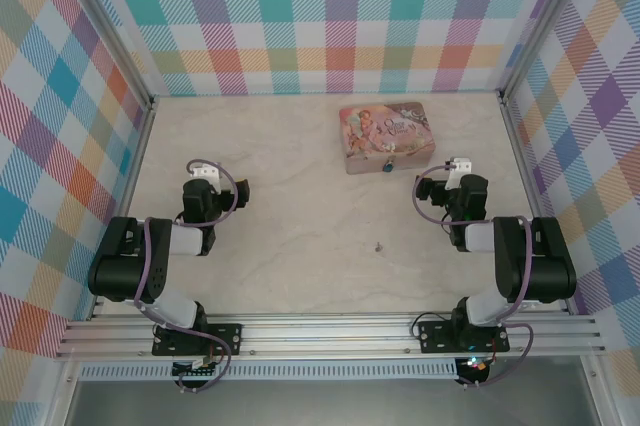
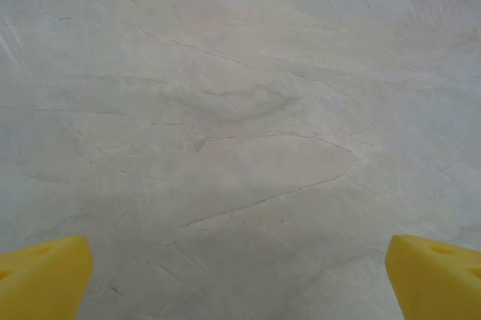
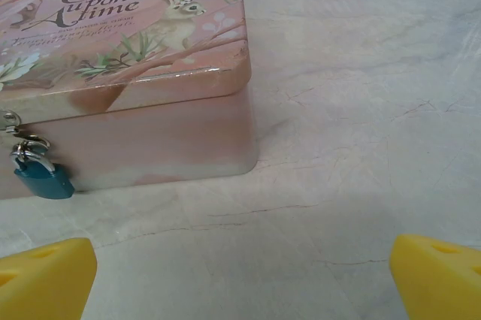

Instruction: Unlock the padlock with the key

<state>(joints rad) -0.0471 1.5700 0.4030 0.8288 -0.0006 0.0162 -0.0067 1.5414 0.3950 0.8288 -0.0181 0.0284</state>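
Teal padlock (image 3: 43, 179) hangs at the front of the pink tin (image 3: 150, 136); grey key (image 1: 378, 244) lies well apart on the marbled surface (image 1: 280, 206); both arms' jaws stand apart, empty.

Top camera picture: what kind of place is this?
Probably a robot test booth: a left arm and right arm bolted to a metal rail, a marble-look tabletop, checked walls around it.

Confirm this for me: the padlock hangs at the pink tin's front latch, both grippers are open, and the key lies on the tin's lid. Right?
Wrong about the key: the top external view shows it lying on the bare table, nearer the arms and apart from the pink tin. The padlock does hang at its front latch, and the left gripper and right gripper are open.
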